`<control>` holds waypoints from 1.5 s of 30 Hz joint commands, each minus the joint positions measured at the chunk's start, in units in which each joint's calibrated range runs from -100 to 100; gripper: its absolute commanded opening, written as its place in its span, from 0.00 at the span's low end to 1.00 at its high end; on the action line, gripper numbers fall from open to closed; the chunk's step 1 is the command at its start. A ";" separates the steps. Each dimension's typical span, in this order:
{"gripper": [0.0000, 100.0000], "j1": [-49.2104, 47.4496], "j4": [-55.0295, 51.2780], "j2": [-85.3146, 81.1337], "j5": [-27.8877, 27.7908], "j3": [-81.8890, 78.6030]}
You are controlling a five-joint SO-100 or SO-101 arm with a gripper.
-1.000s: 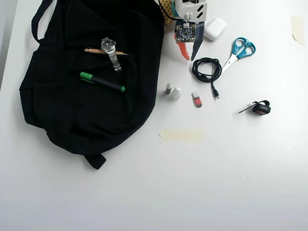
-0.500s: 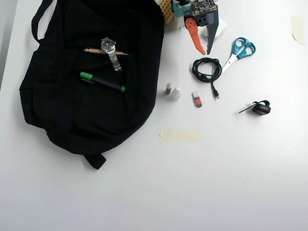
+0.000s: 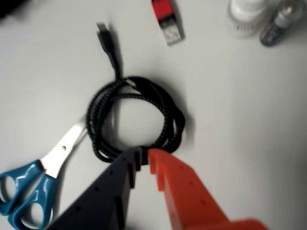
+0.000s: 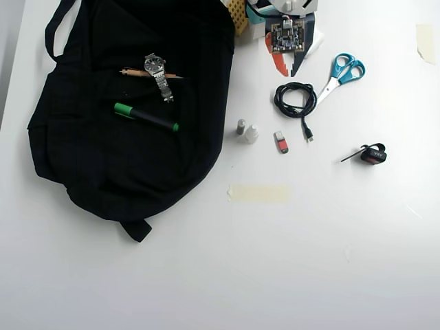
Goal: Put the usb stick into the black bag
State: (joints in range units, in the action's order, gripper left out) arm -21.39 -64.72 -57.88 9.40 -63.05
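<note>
While usb stick [image 4: 281,141] unmoved, gripper [image 4: 288,71] now nearly closed, nearer cable [image 4: 294,98].

Overhead view: bag [image 4: 124,117] at left; bottles [image 4: 247,130], usb stick [image 4: 281,142], clip [image 4: 373,154] rightward; cable [image 4: 295,98] beyond the stick.

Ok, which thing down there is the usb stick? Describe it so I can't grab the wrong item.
In the overhead view, start at the black bag on the left and move right past its edge to two small bottles. Just right of them, below the coiled black cable, lies the usb stick. It is the only small flat red piece with a grey metal end; the black clip sits farther right.
</note>
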 commanded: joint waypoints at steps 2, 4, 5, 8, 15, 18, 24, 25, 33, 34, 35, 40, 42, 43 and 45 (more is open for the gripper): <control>0.02 -0.52 4.08 9.08 -0.28 5.64; 0.02 -0.97 6.50 11.99 -0.33 6.18; 0.02 -1.49 7.61 13.32 -0.33 6.54; 0.02 -2.09 10.37 17.38 -0.43 7.80; 0.02 -3.21 13.21 26.84 -2.69 12.74; 0.02 -3.21 13.56 30.33 -2.74 14.90; 0.02 0.00 13.90 33.90 -5.84 17.05; 0.02 0.98 13.90 33.90 -5.89 17.05; 0.02 8.83 14.33 34.06 -9.93 17.23; 0.02 9.28 15.11 34.48 -10.03 17.23; 0.02 9.58 15.97 35.23 -9.82 17.23; 0.03 9.58 22.69 42.45 -9.45 17.50; 0.06 9.28 23.81 45.18 -9.40 18.76; 0.08 9.28 23.81 46.26 -9.40 19.66; 0.10 9.05 23.64 47.76 -9.40 20.92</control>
State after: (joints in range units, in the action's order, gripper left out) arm -11.93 -42.14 -11.84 -0.12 -46.42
